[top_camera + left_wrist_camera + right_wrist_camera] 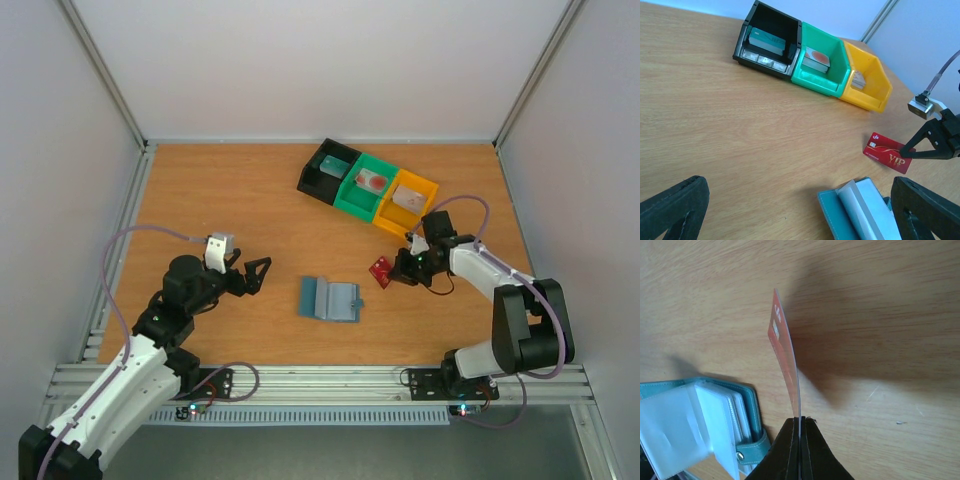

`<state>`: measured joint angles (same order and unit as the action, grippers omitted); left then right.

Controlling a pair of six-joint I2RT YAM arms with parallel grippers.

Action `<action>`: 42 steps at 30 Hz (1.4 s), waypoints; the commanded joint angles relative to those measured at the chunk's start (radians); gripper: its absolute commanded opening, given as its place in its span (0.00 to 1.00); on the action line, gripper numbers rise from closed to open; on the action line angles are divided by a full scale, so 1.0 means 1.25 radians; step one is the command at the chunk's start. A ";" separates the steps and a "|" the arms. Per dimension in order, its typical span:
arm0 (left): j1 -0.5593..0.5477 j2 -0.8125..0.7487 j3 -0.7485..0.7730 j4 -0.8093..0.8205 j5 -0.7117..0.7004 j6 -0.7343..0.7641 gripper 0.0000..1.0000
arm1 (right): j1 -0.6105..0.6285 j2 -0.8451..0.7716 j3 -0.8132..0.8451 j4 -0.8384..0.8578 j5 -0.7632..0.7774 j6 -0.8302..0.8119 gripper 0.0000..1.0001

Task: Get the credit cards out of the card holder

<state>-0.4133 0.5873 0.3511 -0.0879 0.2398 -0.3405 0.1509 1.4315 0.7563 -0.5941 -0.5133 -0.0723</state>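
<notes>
Your right gripper [403, 270]: jaws shut on dark red card [785, 355], pinched at its near end, long axis straight ahead of fingertips. Open card holder [330, 298] lies just off its left side, between both grippers. Your left gripper [258, 275]: wide open, empty, facing holder.

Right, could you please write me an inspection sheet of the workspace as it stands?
Surface: wooden table, faint scratches.
Job's things: card holder lying open mid-table; red card out of it, pinched by one end.
Clutter: black bin, green bin, yellow bin in a far row, each with something inside.
Grippers: left gripper open, empty, left of the holder; right gripper shut on the red card.
Cables: left cable and right cable loop over their arms, clear of the holder.
Surroundings: white walls, metal frame.
</notes>
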 commanded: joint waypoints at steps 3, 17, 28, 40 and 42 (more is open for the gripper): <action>0.005 -0.018 -0.007 0.025 0.006 -0.006 0.99 | -0.051 -0.019 -0.074 0.114 -0.033 0.122 0.01; 0.005 -0.022 -0.006 0.025 0.013 -0.009 0.99 | -0.069 -0.017 -0.102 0.081 0.064 0.120 0.24; 0.005 -0.011 -0.013 0.035 0.028 -0.017 0.99 | -0.068 -0.168 -0.048 -0.052 0.232 0.101 0.46; 0.005 0.038 -0.013 0.046 0.085 -0.068 0.99 | 0.138 -0.190 0.129 -0.254 0.526 0.035 0.58; 0.005 0.051 -0.006 0.032 0.098 -0.080 0.99 | 0.187 -0.167 0.157 -0.270 0.543 0.033 0.61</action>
<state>-0.4133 0.6247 0.3389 -0.0784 0.3153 -0.3973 0.2840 1.1797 0.8837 -0.8288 0.0097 -0.0002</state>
